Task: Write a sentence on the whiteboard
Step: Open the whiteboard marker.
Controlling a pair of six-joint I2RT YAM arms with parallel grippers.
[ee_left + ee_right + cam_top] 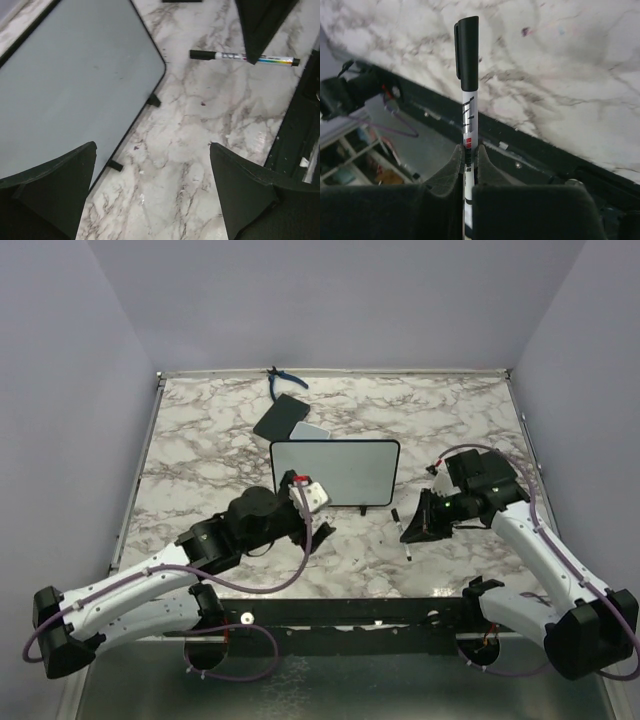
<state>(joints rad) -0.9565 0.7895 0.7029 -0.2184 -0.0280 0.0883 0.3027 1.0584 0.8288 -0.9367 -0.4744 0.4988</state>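
A marble-patterned table [200, 430] is seen from above, filling the middle of the overhead view. The whiteboard [345, 470] is placed at the centre of it, propped on its small black feet, its face turned toward the arms. Behind it, toward the upper middle of the frame, a flat black rectangle [280, 417] is laid, with a small grey-white pad [310, 430] just beside it and a blue-handled tool [283, 380] further back. The left gripper [152, 150] is held over the board's lower left corner, jaws spread wide with nothing between them. To the right of the board, the right gripper [468, 147] is pressed closed on a marker [468, 65], whose black cap is fitted and pointed away from the fingers.
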